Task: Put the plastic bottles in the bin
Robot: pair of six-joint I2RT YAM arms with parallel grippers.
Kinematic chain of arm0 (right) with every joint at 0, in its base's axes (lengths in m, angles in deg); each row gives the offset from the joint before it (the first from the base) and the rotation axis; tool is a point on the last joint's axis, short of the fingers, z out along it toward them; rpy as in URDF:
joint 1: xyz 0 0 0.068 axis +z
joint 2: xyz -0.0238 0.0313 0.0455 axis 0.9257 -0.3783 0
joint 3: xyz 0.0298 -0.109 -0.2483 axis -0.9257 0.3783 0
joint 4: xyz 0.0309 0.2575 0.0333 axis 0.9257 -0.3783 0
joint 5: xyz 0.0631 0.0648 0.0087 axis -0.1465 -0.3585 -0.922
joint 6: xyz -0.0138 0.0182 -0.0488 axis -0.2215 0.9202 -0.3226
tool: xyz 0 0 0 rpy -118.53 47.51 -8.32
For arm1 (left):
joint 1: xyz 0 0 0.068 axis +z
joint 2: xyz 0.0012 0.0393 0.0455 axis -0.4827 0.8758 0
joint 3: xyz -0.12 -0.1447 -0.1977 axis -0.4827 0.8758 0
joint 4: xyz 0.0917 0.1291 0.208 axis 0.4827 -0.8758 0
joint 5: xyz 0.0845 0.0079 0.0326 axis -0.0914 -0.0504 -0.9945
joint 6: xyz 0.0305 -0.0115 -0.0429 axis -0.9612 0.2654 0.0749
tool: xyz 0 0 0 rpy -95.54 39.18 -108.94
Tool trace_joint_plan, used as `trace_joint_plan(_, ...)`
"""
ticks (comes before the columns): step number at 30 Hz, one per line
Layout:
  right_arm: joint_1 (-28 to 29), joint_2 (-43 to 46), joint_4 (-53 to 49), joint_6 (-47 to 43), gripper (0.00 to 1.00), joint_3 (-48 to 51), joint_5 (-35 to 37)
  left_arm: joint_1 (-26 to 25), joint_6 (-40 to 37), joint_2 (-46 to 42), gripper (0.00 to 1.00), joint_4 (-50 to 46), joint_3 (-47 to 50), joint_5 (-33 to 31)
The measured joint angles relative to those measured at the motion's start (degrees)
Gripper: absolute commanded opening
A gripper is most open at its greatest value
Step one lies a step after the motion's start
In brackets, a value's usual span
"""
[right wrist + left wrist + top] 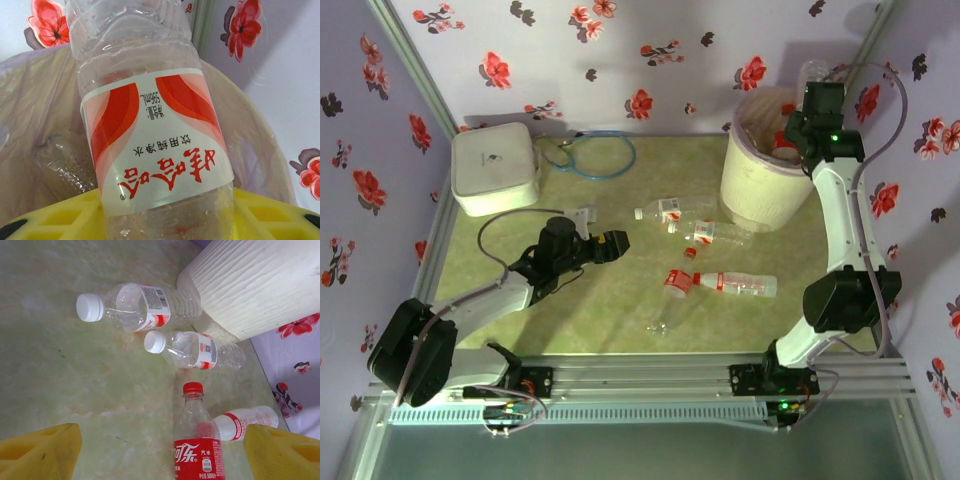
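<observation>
A: How far along?
B: The right gripper (165,220) clasps a red-labelled water bottle (155,150) above the bin (760,185). Another bottle (60,155) lies inside, beneath it.
A: What's left?
B: A Coca-Cola bottle (197,440) and white-capped bottles (135,307) lie ahead of the left gripper (615,245), whose jaws are wide and empty.

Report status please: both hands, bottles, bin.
Right hand grips one bottle above bin. Left hand open, facing loose bottles. No obstruction seen.
</observation>
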Motion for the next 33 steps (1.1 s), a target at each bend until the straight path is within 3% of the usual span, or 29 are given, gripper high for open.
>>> trace_joint_plan(4,0.00,0.00,0.02,0.46,0.64,1.60,-0.02,0.00,-0.02,-0.17,0.85,0.07,0.04,0.00)
trace_joint_plan(9,0.00,0.11,0.00,1.16,0.87,2.49,-0.28,0.00,-0.02,-1.40,0.85,-0.11,0.28,-0.02)
trace_joint_plan(14,0.00,2.05,0.02,1.09,0.92,2.36,-0.44,0.00,0.00,-1.62,0.85,-0.02,0.44,-0.02)
trace_joint_plan(17,0.00,2.60,-0.04,0.44,0.88,0.24,-0.42,0.07,0.02,-1.60,0.85,0.33,0.52,-0.02)
trace_joint_plan(21,-0.02,1.09,-0.07,-1.25,0.74,-4.92,-0.39,0.15,0.39,-1.55,0.85,0.61,0.55,0.00)
trace_joint_plan(27,-0.28,-8.09,-0.20,-3.91,0.57,-14.03,-0.37,0.15,0.44,-2.49,0.85,0.48,1.44,-0.02)
trace_joint_plan(33,-0.48,-13.51,0.42,-4.81,0.44,-11.85,0.04,0.15,0.66,-5.31,0.85,0.26,3.32,-0.09)
